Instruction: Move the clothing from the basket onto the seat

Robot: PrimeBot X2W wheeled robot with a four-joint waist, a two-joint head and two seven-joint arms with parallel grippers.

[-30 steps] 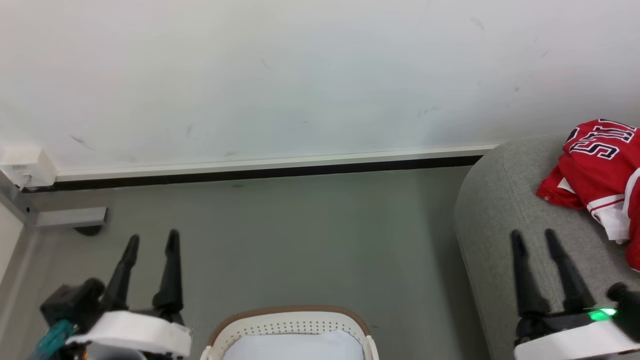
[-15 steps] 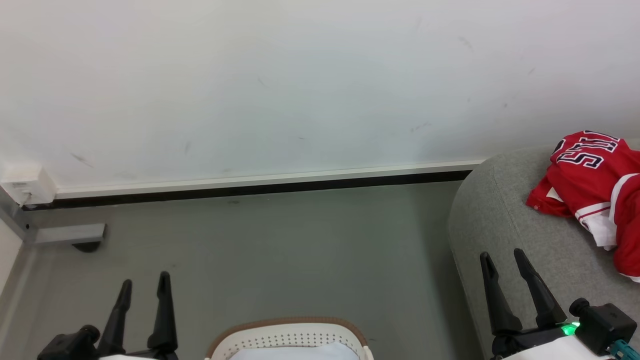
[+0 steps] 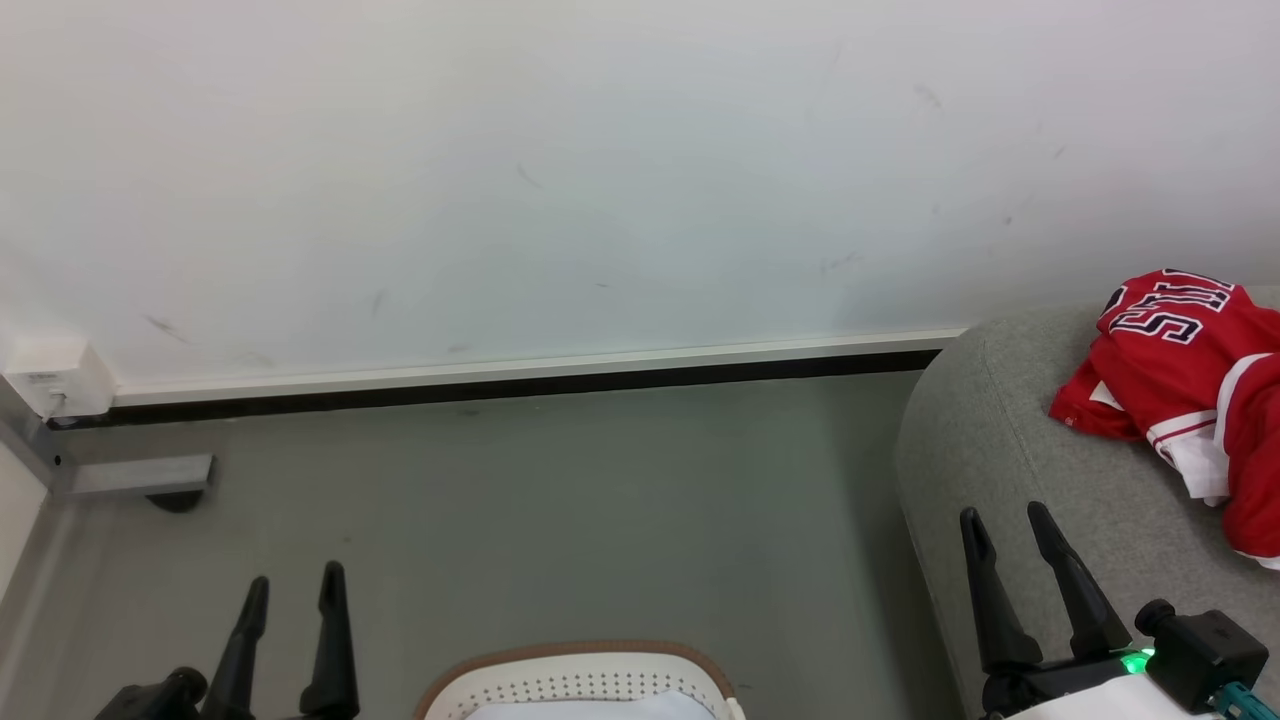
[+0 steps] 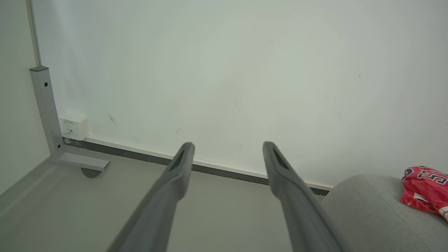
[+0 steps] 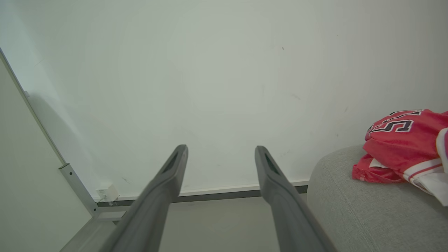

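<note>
Grey floor (image 3: 600, 500), scuffed white wall (image 3: 600, 150) behind. Nearest, at the bottom edge: the basket (image 3: 580, 655), between the two claws. To its left, the left gripper (image 3: 295, 575): fingers spread, empty, over bare floor. To its right, the right gripper (image 3: 1001, 510): fingers spread, empty, over the rounded edge of the seat (image 3: 1000, 420). The clothing (image 3: 1180, 370), a red lettered jersey, lies heaped on the seat beyond and right of the right gripper, apart from it.

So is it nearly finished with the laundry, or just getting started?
Looks nearly done. Red clothing already lies on the seat. Nothing is in hand: the left gripper and right gripper are both open and empty. Left to check: the basket, where a pale patch shows inside its rim; whether that is fabric or its floor, I cannot tell.
</note>
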